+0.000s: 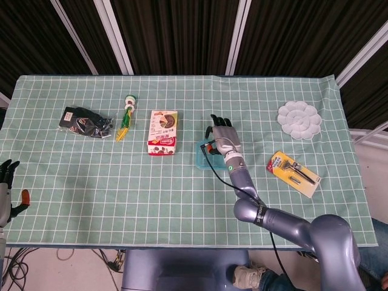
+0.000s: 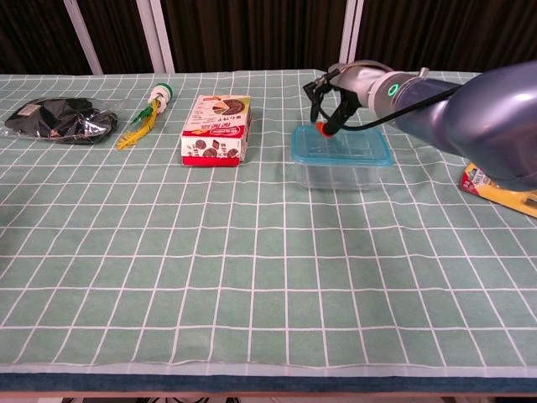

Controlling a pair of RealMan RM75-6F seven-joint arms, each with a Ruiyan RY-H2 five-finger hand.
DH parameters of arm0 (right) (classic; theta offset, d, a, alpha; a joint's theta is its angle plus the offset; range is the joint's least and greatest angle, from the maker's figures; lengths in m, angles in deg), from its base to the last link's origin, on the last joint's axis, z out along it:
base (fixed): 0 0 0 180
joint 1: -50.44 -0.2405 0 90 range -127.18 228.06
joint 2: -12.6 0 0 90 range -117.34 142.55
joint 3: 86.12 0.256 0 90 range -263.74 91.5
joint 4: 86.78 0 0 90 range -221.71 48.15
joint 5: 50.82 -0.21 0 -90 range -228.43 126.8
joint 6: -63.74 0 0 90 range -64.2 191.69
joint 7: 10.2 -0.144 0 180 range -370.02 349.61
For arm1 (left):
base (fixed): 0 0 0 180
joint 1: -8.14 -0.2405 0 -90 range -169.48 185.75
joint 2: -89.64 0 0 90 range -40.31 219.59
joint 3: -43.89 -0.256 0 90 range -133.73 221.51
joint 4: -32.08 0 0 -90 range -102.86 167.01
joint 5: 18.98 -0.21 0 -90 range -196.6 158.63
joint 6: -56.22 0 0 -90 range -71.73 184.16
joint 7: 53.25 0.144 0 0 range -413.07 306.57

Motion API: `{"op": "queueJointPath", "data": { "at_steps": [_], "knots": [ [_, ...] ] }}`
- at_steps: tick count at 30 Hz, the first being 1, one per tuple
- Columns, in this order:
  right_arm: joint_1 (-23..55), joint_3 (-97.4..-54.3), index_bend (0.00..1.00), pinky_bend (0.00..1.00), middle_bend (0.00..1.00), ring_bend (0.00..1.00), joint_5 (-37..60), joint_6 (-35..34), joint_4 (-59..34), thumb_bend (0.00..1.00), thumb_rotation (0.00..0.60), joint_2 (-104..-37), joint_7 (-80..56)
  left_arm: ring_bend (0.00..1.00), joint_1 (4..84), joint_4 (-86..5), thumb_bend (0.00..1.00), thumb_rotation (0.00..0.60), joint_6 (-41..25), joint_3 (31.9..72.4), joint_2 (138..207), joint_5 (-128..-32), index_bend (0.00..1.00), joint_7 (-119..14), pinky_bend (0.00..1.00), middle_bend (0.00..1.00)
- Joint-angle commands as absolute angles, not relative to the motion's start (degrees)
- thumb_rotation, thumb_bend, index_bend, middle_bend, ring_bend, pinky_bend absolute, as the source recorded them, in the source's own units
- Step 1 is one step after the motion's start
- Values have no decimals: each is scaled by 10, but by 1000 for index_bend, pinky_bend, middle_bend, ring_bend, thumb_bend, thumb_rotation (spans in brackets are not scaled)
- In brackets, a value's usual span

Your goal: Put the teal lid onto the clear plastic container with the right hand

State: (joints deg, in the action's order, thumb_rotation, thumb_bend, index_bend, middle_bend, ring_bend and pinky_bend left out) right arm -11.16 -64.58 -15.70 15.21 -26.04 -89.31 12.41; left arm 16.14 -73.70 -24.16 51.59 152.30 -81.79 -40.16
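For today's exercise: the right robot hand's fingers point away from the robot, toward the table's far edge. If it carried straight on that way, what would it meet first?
Probably nothing: beyond the right robot hand lies only bare tablecloth up to the far edge, though height is hard to judge.

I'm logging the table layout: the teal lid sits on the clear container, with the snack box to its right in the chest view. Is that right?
One detail is off. In the chest view the teal lid does sit on the clear container, but the snack box stands to its left, not its right. The right hand hovers above the lid's back left corner.
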Motion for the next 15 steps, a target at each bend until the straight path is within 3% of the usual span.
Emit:
{"op": "queueJointPath", "data": {
  "at_steps": [1,8,15],
  "knots": [
    [-67,-646,109,0,2,0,-123,72,-143,387,600,-820,139,0,160,-735,542,600,-248,514,1526,-826,94,-400,0,0],
    [36,-686,18,0,0,0,-71,-24,109,240,600,-644,164,0,152,-726,542,600,-282,508,1538,-871,92,-399,0,0],
    [146,-755,13,0,0,0,70,-108,179,240,600,-573,81,0,144,-721,542,600,-306,501,1548,-911,90,-406,0,0]
  ]
}}
